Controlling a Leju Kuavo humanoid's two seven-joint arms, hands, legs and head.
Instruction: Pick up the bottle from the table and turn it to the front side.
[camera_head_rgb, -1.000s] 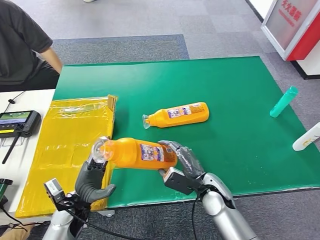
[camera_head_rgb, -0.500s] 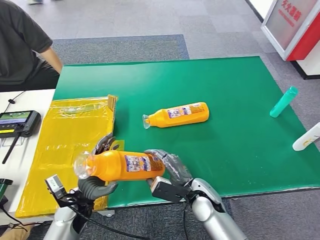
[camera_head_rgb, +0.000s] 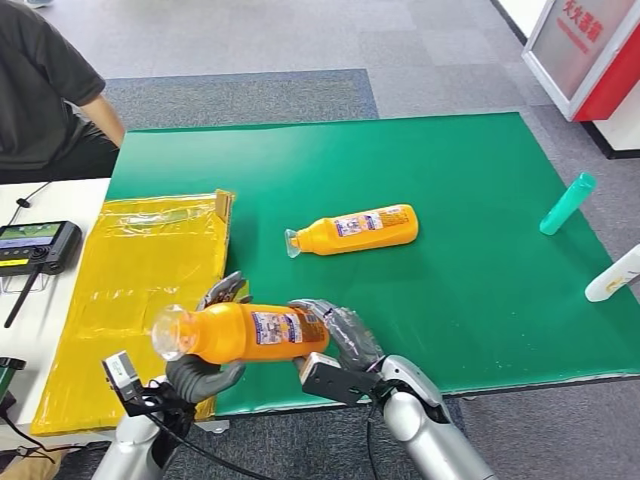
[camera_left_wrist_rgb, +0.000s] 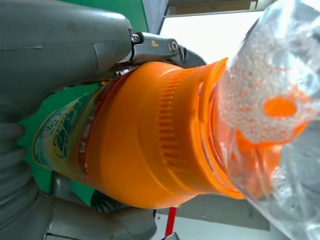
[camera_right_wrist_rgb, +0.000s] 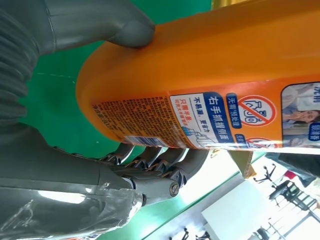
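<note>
Held bottle: an orange bottle (camera_head_rgb: 245, 333) lies on its side in the air above the near edge of the green surface (camera_head_rgb: 468, 240), its clear cap (camera_head_rgb: 167, 333) pointing toward the robot's left, its printed label facing up toward the head camera.
Left hand: the left hand (camera_head_rgb: 202, 372) grasps the bottle at its neck end, fingers (camera_head_rgb: 221, 290) curling over the far side and the thumb cupped beneath; the left wrist view shows the ribbed orange shoulder (camera_left_wrist_rgb: 170, 135) and the clear cap (camera_left_wrist_rgb: 275, 110) close up.
Right hand: the right hand (camera_head_rgb: 340, 335) grasps the bottle's base end; in the right wrist view the thumb (camera_right_wrist_rgb: 113, 22) presses one side of the orange body (camera_right_wrist_rgb: 211, 65) and the darker fingers (camera_right_wrist_rgb: 158, 160) wrap the other, just beside the label's blue panel.
Second bottle: another orange bottle (camera_head_rgb: 355, 229) lies flat on the green surface, farther out, cap toward the left.
Far right: a teal bottle (camera_head_rgb: 567, 203) and a white bottle (camera_head_rgb: 613, 274) stand near the right edge of the surface.
Left side: a yellow-taped cardboard box (camera_head_rgb: 128, 290) lies at the left of the green surface, and a dark handheld device (camera_head_rgb: 34, 246) rests on the white table (camera_head_rgb: 45, 320) beyond it.
Background: a person in a dark shirt (camera_head_rgb: 41, 95) sits at the upper left corner.
</note>
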